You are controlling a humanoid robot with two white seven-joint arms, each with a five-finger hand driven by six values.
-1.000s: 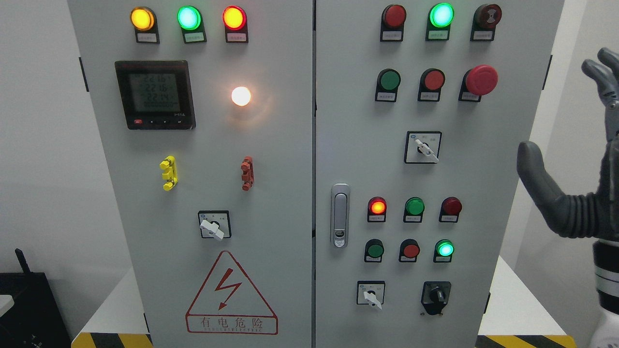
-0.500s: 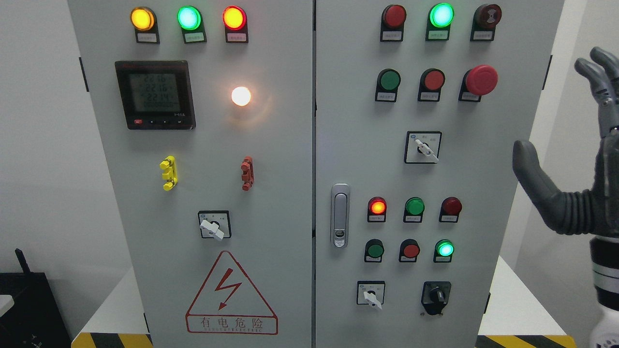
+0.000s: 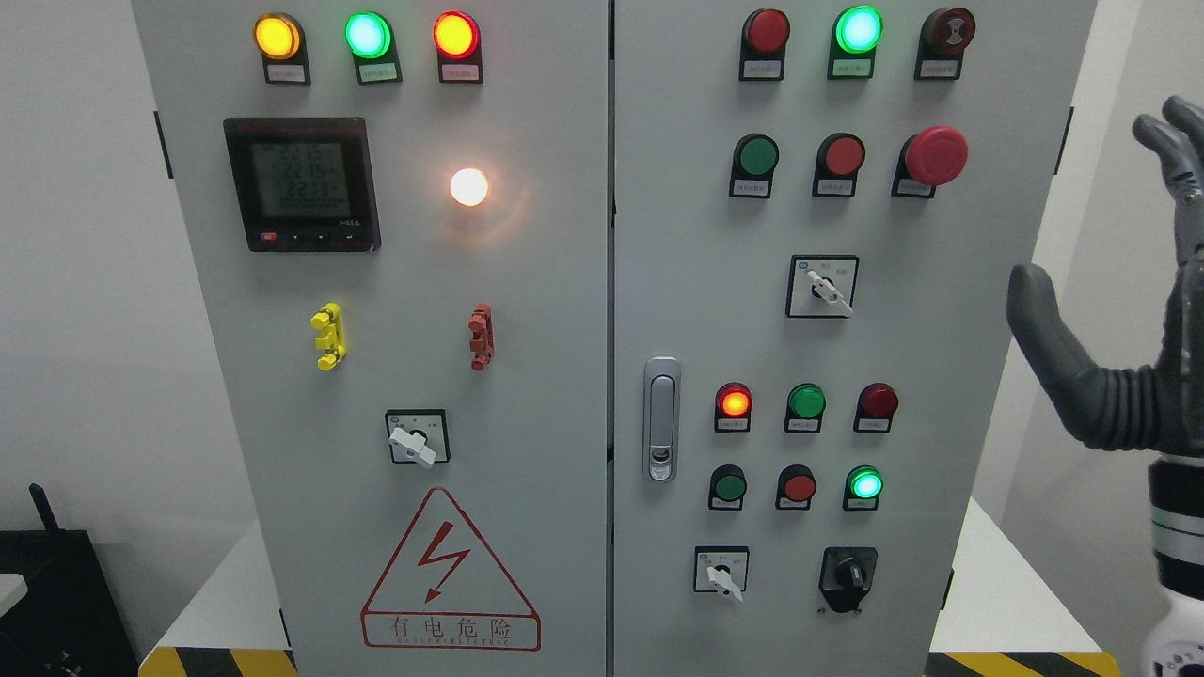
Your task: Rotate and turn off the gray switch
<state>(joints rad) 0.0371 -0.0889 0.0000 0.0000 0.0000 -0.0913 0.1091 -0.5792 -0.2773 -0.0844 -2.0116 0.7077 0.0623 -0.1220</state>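
Head view: four rotary switches [image 3: 830, 288].

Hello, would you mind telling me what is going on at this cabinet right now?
The robot faces a gray control cabinet full of lamps, buttons and rotary switches. Its right hand is raised at the cabinet's right edge, fingers spread, holding nothing and touching no control. The upper rotary switch on the right door has its white handle pointing down-right, untouched, like the other two white-handled ones. The left arm is out of view.
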